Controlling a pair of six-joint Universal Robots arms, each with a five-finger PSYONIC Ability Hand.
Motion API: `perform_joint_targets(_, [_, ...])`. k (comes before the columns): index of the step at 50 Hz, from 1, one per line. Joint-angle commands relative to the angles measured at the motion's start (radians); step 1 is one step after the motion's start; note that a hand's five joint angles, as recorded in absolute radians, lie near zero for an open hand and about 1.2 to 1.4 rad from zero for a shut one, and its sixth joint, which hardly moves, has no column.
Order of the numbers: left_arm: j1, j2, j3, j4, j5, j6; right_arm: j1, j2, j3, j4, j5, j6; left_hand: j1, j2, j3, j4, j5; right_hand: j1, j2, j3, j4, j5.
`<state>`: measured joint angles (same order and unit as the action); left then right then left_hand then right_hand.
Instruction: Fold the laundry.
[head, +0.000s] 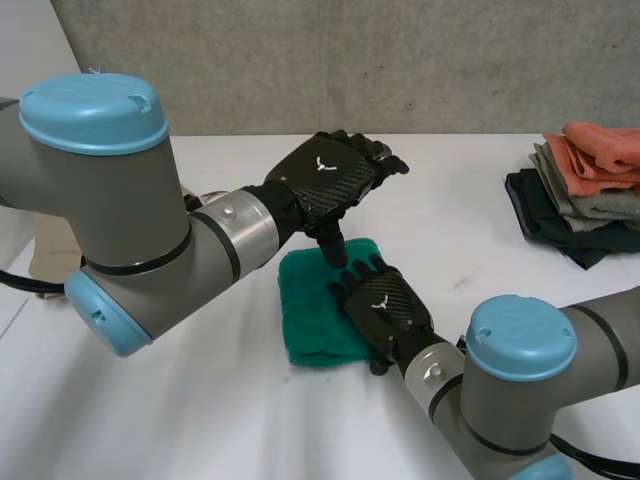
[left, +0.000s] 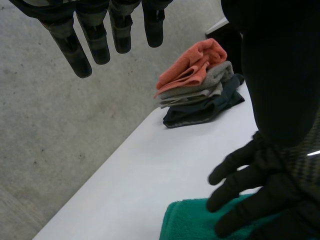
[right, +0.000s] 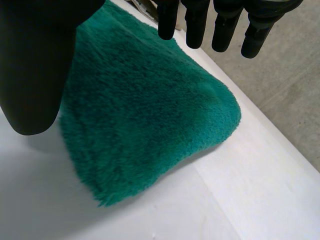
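**Flat palm moves over the green towel**

The folded green towel lies in the middle of the counter. The right robot hand moves open just above its near-right part, fingers straight and spread, pinching nothing. That looks like a reach to take hold of the cloth.

The left robot hand hovers over the towel's far edge with fingers straight and relaxed and thumb pointing down toward the cloth. It grips nothing, likely held clear while the other reaches.

Well apart, far right, sits the stack of folded cloths, orange on top with grey and dark below. That's probably this towel's destination.
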<state>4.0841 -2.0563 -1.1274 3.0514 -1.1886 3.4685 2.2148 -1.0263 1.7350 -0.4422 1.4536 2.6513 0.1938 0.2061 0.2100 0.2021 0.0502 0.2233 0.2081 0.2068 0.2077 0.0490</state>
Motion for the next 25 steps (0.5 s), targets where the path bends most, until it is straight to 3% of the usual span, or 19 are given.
perform_joint_targets(1, [-0.002,-0.001,-0.009,0.003,-0.008,0.000,-0.006,0.055,-0.035,-0.098,-0.001,-0.001,0.034,0.022,0.018,0.026,0.003,-0.049,-0.034,-0.032,-0.033,-0.049])
perform_joint_targets(6, [-0.001,-0.001,-0.009,0.003,-0.008,0.000,-0.007,0.075,-0.064,-0.131,-0.006,0.002,0.034,0.022,0.018,0.026,0.003,0.240,0.255,0.256,0.255,0.240])
perform_joint_targets(12, [0.002,-0.001,-0.011,0.003,-0.008,0.000,-0.009,0.118,-0.109,-0.124,-0.007,0.004,0.031,0.019,0.015,0.023,0.001,0.290,0.306,0.307,0.306,0.290])
perform_joint_targets(20, [0.006,-0.001,-0.012,0.004,-0.008,0.000,-0.012,0.146,-0.152,-0.128,-0.013,0.012,0.031,0.019,0.015,0.023,0.001,0.935,0.950,0.952,0.951,0.935])
perform_joint_targets(22, [0.007,0.001,-0.012,0.004,-0.008,0.000,-0.012,0.147,-0.164,-0.118,-0.018,0.012,0.031,0.019,0.015,0.023,0.001,0.916,0.931,0.932,0.931,0.916])
perform_joint_targets(25, [0.006,0.001,-0.014,0.003,-0.008,0.000,-0.012,0.135,-0.169,-0.104,-0.021,0.016,0.031,0.019,0.015,0.023,0.001,0.547,0.563,0.564,0.563,0.547])
